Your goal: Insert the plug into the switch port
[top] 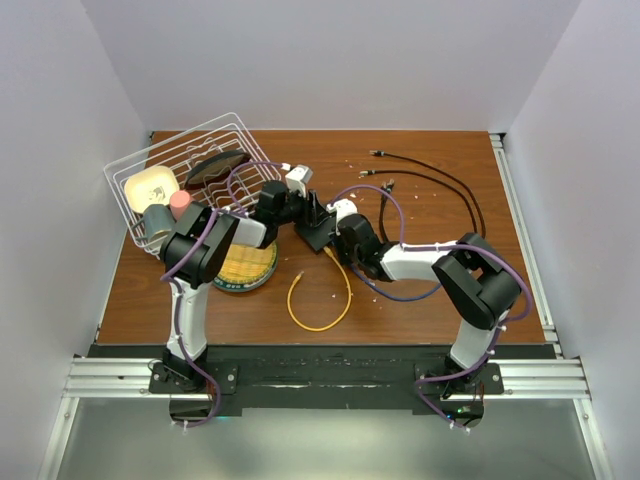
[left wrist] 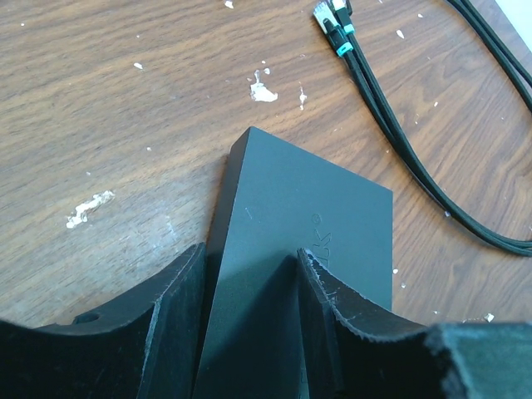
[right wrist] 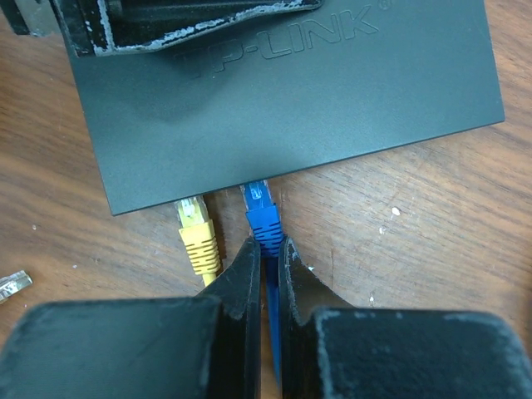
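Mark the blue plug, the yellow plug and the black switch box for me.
blue plug (right wrist: 263, 221), right wrist view, on its blue body near the box edge.
yellow plug (right wrist: 199, 237), right wrist view, on its yellow body.
black switch box (right wrist: 316, 108), right wrist view, on its bare top face.

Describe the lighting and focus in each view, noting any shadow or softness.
Top external: even, diffuse light, only soft shadows. Left wrist: a paler sheen crosses the switch box; near fingers dark. Right wrist: shadow dims the box's top; blue plug sharp.
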### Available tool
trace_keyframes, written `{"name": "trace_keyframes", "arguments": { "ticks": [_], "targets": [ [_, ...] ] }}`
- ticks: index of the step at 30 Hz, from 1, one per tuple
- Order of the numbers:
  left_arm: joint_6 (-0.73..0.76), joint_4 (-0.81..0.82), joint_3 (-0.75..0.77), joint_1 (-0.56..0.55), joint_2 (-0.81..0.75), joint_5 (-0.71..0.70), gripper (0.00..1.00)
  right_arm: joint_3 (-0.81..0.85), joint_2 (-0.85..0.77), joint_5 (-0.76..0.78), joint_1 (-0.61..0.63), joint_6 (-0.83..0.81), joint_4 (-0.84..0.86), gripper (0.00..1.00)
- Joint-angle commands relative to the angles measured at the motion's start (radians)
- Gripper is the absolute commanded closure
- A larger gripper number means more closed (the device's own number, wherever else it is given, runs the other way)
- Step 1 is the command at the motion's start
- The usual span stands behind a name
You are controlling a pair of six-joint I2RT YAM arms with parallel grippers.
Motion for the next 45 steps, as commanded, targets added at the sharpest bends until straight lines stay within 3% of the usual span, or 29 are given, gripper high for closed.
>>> {"name": "trace_keyframes", "arguments": {
  "ticks": [1, 7, 14, 22, 27, 39, 45],
  "targets": [
    [-0.112, -0.383, -0.073, -0.296, 0.031, 0.578, 0.73, 0.114, -0.012, 0.006, -0.039, 0.026, 0.589, 1.0],
    [-0.105, -0.401, -0.05, -0.249, 0.047, 0.507, 0.63, -0.012, -0.058, -0.035, -0.041, 0.046, 0.563, 1.0],
    [-0.098, -0.424, -0.044, -0.109, 0.024, 0.432, 0.51, -0.11, -0.088, -0.083, -0.039, 0.066, 0.497, 1.0],
    [-0.097, -0.461, -0.035, -0.034, -0.016, 0.288, 0.18, -0.173, -0.134, -0.103, -0.038, 0.109, 0.438, 1.0],
    [-0.097, -0.488, -0.01, 0.006, -0.035, 0.225, 0.14, -0.208, -0.158, -0.098, -0.036, 0.134, 0.383, 0.97],
    [-0.086, -0.554, 0.056, 0.046, -0.07, 0.139, 0.13, -0.281, -0.254, -0.074, -0.035, 0.181, 0.239, 0.6],
    [-0.079, -0.557, 0.073, 0.053, -0.096, 0.13, 0.12, -0.303, -0.324, -0.052, -0.033, 0.184, 0.193, 0.48]
  ]
}}
